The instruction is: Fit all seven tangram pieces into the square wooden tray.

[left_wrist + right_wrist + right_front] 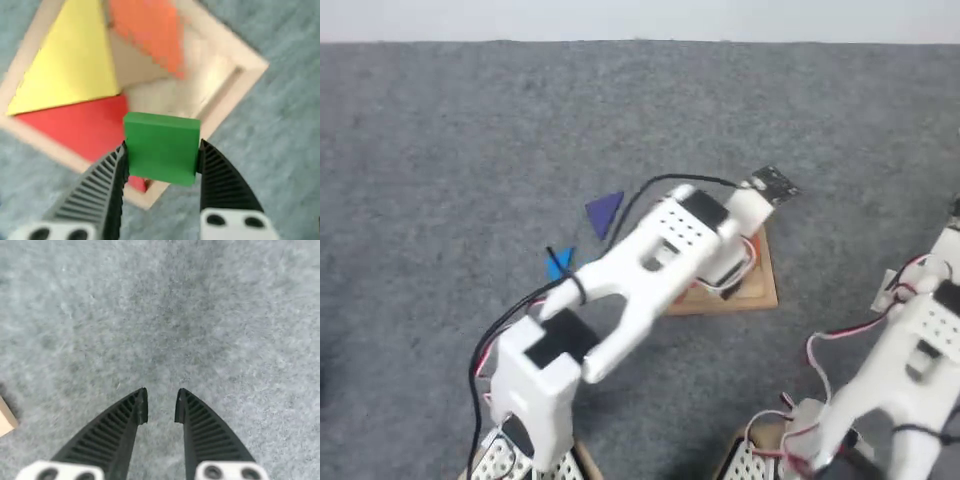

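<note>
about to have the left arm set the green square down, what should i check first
1. Grip: left gripper is shut on the green square, a finger on each side: ok.
2. Room in the wooden tray: bare floor shows beside the orange piece: ok.
3. Alignment: in the left wrist view the square overlaps the red piece and the tray's rim, not the gap: not ok.
4. Height above the tray: cannot tell.
5. Right gripper out of the way: open over bare mat: ok.
6. All pieces in: blue piece and purple piece lie outside on the mat: not ok.
</note>
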